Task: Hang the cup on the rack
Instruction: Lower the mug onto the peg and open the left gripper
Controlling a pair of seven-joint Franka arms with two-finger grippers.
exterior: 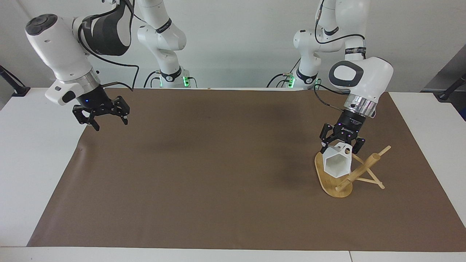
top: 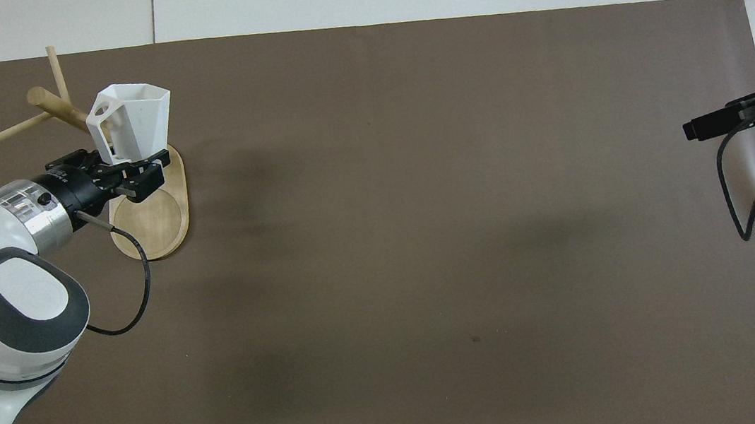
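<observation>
**Facing view: left gripper carrying the cup at the rack**

Facing view, read from the right arm's end of the table toward the left arm's end: the right gripper (exterior: 106, 118) is hanging over the edge of the brown mat (exterior: 218, 174) at its own end, fingers spread wide and gripping nothing; this arm is moving away toward its own end.

At the other end, the left gripper (exterior: 341, 145) is clamping the cup (exterior: 338, 164) at its closed base end and holding it above the rack (exterior: 336, 186), over the oval base and just beside the central post (exterior: 358, 171); the cup is lying tilted, its hexagonal mouth facing away from the robots; the pierced handle (exterior: 343, 147) is sitting uppermost, close to the pegs (exterior: 383, 150); whether the handle is touching a peg cannot be told.

Handling, as judged: the cup is appearing rigid, light and smooth, so it is likely slippery under a narrow grip and likely to chip if dropped; the base end is leaving the handle hole free for a peg, which is making it the sensible place to hold.

Appearance: the cup is showing white, with flat angular facets, a six-sided rim and a flat handle pierced by a round hole; the rack is showing pale bamboo, with thin sticks crossing a thick round post that appears leaning in both views.
</observation>
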